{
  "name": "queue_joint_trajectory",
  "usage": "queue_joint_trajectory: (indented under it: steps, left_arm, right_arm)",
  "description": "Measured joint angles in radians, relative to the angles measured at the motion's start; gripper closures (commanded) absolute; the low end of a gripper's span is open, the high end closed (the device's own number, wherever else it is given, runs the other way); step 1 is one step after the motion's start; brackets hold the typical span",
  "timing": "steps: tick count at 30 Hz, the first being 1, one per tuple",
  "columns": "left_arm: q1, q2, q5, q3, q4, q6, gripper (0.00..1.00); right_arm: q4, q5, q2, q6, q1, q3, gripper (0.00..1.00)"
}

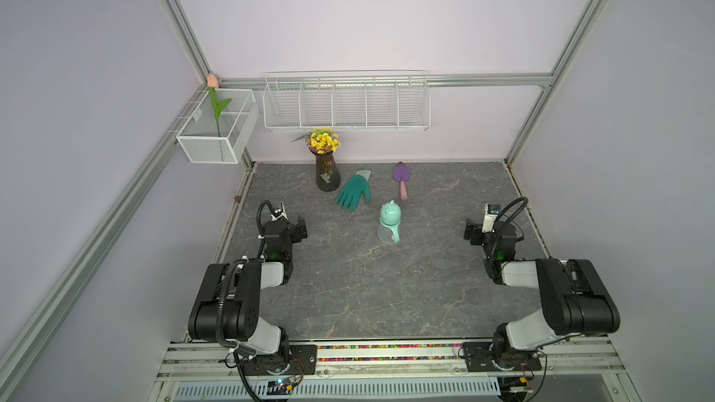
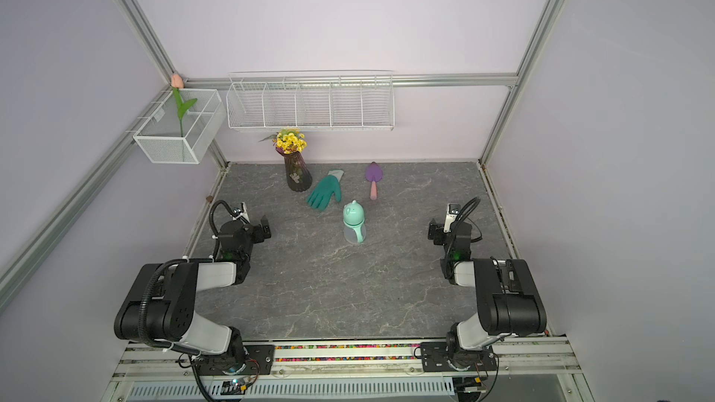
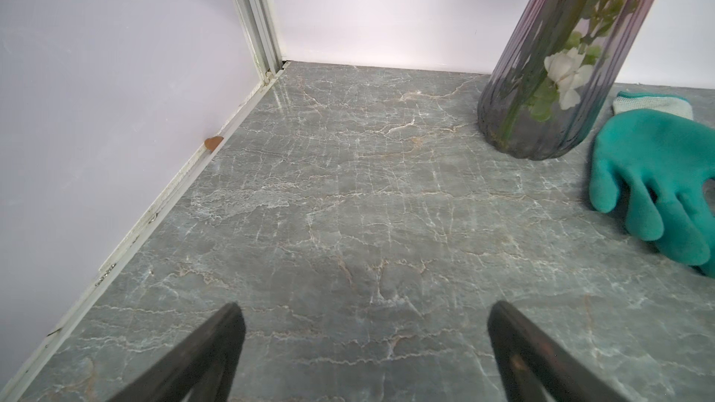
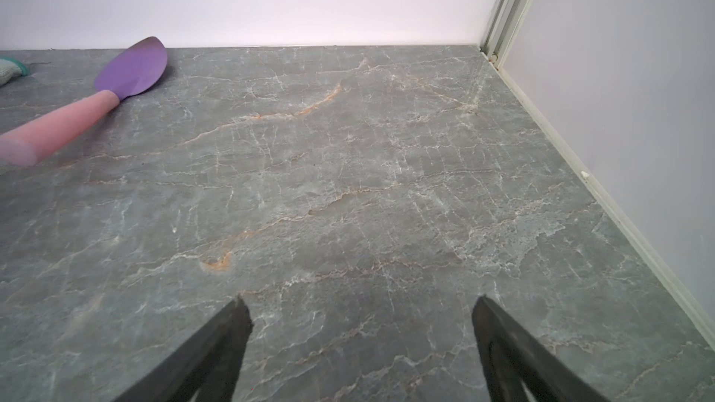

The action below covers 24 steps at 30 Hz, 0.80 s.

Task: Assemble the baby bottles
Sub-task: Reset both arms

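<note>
Bottle stands upright, cap on, handle ring fitted; assy looks complete. Position: between both grippers, well apart from each. Left gripper & right gripper: jaws spread, nothing held. Next move, if any: check cap seating; approach slowly, bottle looks light, may tip.

Probably a lab: aluminium frame, robot arms.

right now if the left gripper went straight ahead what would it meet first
Nothing close: ahead of the open left gripper lies bare table, then probably the back wall. The vase and glove sit off that line.
</note>
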Motion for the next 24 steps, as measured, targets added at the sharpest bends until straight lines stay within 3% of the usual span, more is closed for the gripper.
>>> queue_joint_trajectory:
  steps: [24]
  left_arm:
    - [0.000, 0.000, 0.000, 0.000, 0.000, 0.000, 0.01]
  right_arm:
    - [0.024, 0.004, 0.000, -0.011, 0.005, 0.000, 0.11]
